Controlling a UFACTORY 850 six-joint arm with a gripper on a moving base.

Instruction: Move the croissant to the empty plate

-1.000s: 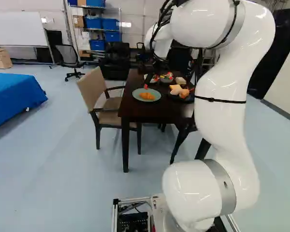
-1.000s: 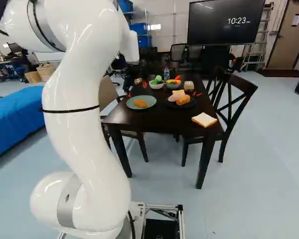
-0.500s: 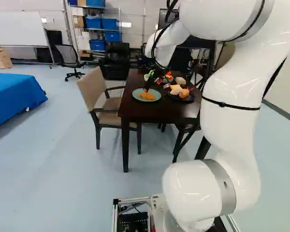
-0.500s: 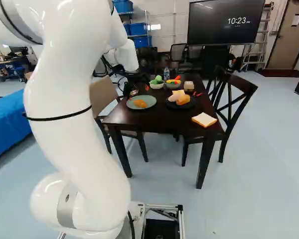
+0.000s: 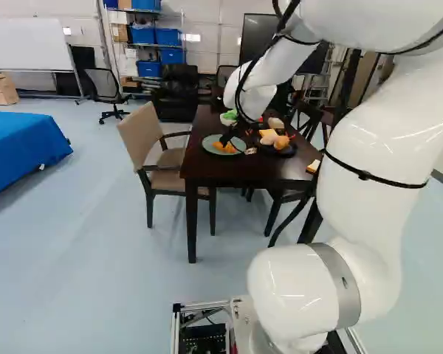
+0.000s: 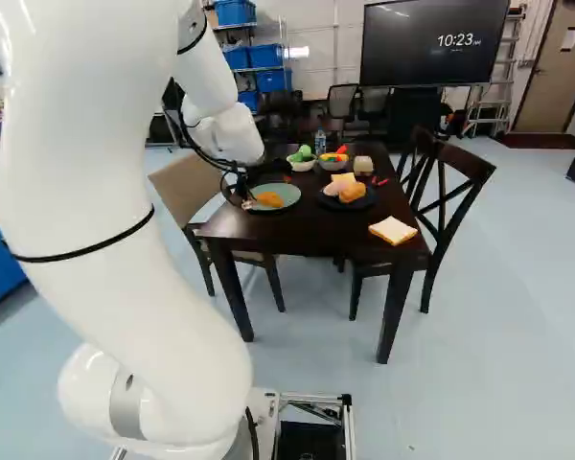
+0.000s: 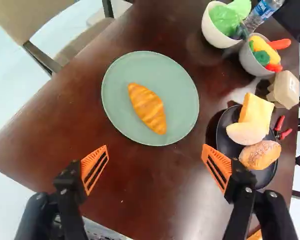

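Observation:
In the left base view my gripper is over the near-left part of the table, by the green plate. In the wrist view the gripper stands wide open, its orange pads apart with only bare tabletop showing between them. Ahead of it the golden croissant lies on the green plate, untouched. A black plate, beside and beyond one finger, holds a yellow piece, a pale piece and a bread roll.
Dark table with chairs at both sides. On it are a white bowl of green food, a bowl of vegetables, a bottle, a beige box, red pieces and a bread slice.
The arm has swung sideways, bringing the gripper down beside the green plate. The base and the food have stayed where they were.

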